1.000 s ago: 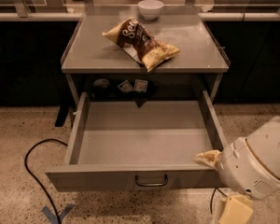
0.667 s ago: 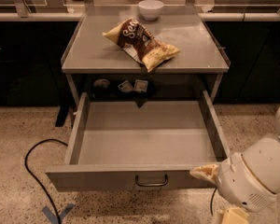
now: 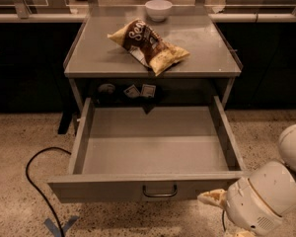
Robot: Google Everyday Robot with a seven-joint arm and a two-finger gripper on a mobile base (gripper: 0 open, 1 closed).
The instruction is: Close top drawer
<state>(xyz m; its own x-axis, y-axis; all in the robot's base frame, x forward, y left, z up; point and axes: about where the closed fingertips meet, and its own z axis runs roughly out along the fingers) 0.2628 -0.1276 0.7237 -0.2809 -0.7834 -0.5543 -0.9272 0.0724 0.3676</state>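
Top drawer (image 3: 153, 144) stands pulled wide open, its front's right corner just beyond the robot's jaws, which sit low at lower right; they are wide open. The loop handle (image 3: 160, 191) lies left of them. Farther off, a chip bag (image 3: 148, 46) and a bowl (image 3: 158, 9) sit on the bench (image 3: 89, 53).

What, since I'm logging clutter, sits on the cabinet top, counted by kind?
Chip bag: 1
White bowl: 1
Total: 2
The top drawer stands open, bare inside; the gripper is near its front's right end.
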